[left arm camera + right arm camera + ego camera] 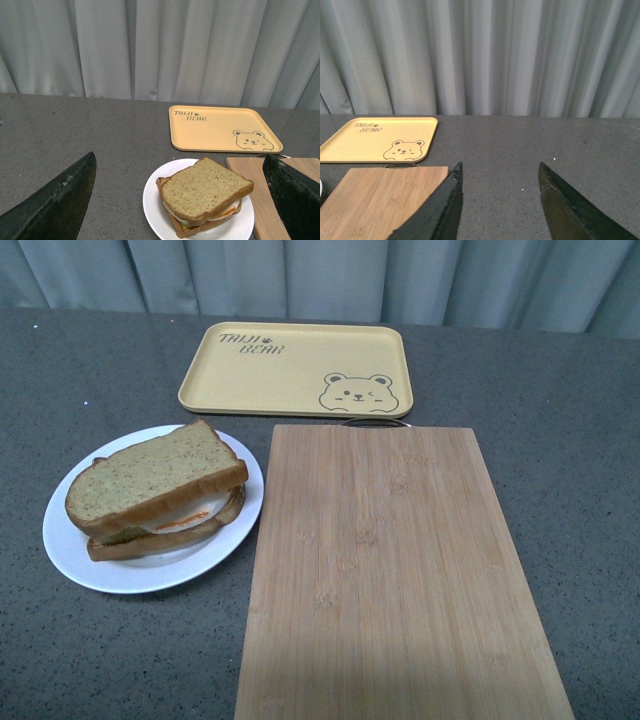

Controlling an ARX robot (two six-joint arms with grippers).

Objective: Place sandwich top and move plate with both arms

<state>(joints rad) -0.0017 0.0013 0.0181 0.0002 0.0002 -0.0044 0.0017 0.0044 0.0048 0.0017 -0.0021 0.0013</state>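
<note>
The sandwich top (150, 478), a tan speckled bread slice, lies on a lower slice with white and orange filling on the round white plate (75, 560) at the table's left. It also shows in the left wrist view (202, 189), on the plate (152, 200). My left gripper (180, 162) is open, raised on the near side of the plate, its fingers either side of it in view. My right gripper (500, 170) is open over bare table, right of the board. Neither arm shows in the front view.
A bamboo cutting board (385, 570) lies right of the plate, touching or nearly touching its rim. A yellow bear tray (295, 368) sits behind them, against the board's far end. A grey curtain (320, 275) closes off the back of the dark table.
</note>
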